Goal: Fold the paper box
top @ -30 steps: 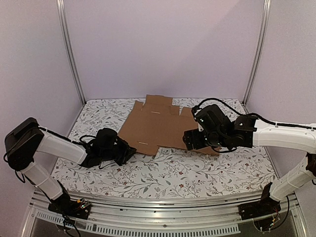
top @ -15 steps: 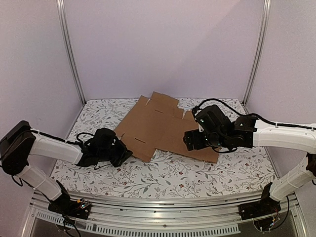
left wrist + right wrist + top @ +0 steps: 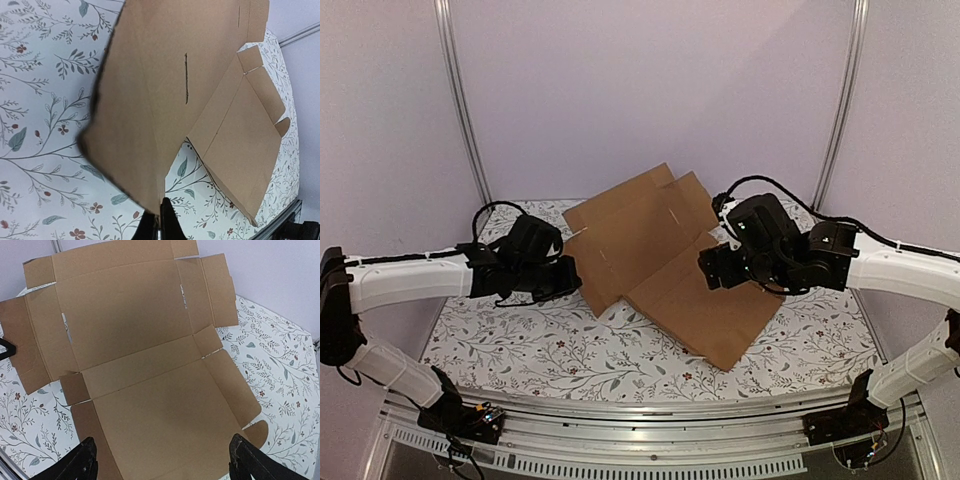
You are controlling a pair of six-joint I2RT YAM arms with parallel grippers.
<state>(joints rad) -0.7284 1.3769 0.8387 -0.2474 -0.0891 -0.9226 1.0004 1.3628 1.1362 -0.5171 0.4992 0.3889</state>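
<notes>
DESK: Where is the plain brown die-cut cardboard sheet, the paper box [image 3: 660,260]?

PHOTOGRAPHER: Mid-table and unfolded, over the white cloth [image 3: 570,350] printed with grey-green leaves and small red flowers. Its left side is up in the air and its near right corner is down at the cloth. The sheet bends along one crease, with the far panel tilted more steeply than the near one.

DESK: What holds it up?

PHOTOGRAPHER: The black left gripper [image 3: 568,283], reaching in from the left. Its jaws are pinched tight on the sheet's left edge. The left wrist camera shows two black fingertips [image 3: 160,227] pressed together at the lowest corner of the cardboard. A thin cut slot [image 3: 186,80] runs up the panel above them.

DESK: And the other claw?

PHOTOGRAPHER: The right gripper [image 3: 712,272] hangs over the sheet's right half, near the crease. Its jaws are spread wide and grip nothing. In its own wrist camera the two black fingers [image 3: 82,460] stand at either side of the view. Between them the sheet lies open, with its main panels, side flaps and small tabs all facing the lens. Those fingers do not touch the cardboard.
</notes>
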